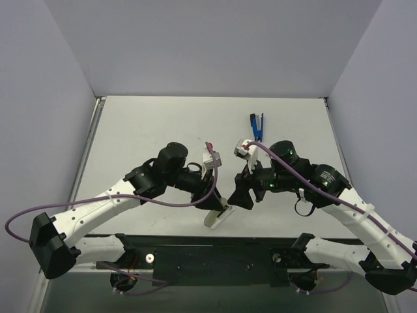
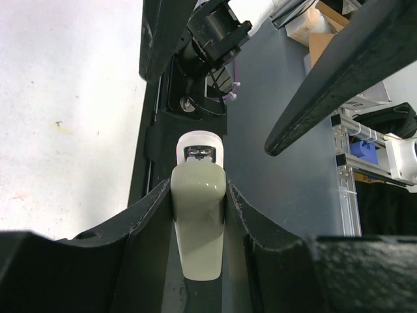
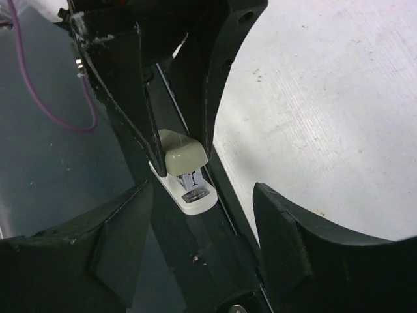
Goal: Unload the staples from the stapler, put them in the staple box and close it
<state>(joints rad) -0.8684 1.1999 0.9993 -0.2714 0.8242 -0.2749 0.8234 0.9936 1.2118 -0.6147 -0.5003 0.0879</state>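
Observation:
The stapler, with a beige top and a white base, is gripped by my left gripper over the table's near edge. In the left wrist view the fingers press both sides of the stapler, whose front end points away. My right gripper is open and empty just right of it. In the right wrist view its jaws stand wide apart just short of the stapler's front end. No staples show in any view.
A blue tool lies at the back right of the grey table. A black mounting plate runs along the near edge below the stapler. Purple cables loop off both arms.

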